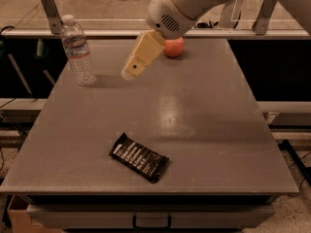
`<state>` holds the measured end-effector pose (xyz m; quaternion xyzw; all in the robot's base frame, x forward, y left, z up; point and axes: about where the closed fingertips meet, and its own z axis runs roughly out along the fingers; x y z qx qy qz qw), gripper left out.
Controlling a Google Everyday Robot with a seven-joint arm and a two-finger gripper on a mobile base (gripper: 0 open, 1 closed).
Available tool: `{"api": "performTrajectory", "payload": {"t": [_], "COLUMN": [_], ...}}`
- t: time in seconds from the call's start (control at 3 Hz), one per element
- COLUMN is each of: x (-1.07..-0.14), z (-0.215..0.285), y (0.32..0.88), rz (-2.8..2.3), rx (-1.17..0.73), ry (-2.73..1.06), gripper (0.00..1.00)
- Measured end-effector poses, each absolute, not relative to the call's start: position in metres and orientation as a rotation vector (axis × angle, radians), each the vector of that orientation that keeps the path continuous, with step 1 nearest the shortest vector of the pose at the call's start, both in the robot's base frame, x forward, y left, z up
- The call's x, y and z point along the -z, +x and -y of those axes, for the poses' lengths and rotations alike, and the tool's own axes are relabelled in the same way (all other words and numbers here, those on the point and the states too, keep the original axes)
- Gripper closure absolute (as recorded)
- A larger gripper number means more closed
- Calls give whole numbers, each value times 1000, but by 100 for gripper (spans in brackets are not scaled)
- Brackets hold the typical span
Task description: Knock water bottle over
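Near edge, approx. 6 o'clock: dark snack bar (139, 158) lies flat on tabletop (209, 130), clear of the path. Mid-depth, over the far half: gripper (130, 73), fingers wide open, nothing held, tip angled down toward 8 o'clock. Water bottle (77, 52) stands upright, long axis vertical, at tabletop's 10 o'clock corner. From the fingers it lies at 9 o'clock, near but apart. Judgement: a sideways sweep toward 9 o'clock, struck high, should topple it. Far edge, 12 o'clock: apple (173, 47).

White, rounded arm (194, 1) housing with a slotted vent grille (169, 22). Cream, tapered gripper (131, 72) at its lower end, above the table's (218, 130) far half.
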<state>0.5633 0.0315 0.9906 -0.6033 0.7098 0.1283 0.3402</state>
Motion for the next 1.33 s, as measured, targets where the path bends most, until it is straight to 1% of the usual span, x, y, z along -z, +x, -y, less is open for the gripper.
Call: {"api": "performTrajectory", "payload": {"t": [0.67,1.0,1.33], "x": [-959,-943,-926], "z": [-119,-165,-197], "y": [672,706,719], "rz": [-1719,-1664,-1650], "rx": [-542,-656,-772], "ry": [-1349,-1279,-1227], "gripper": [0,0,0]}}
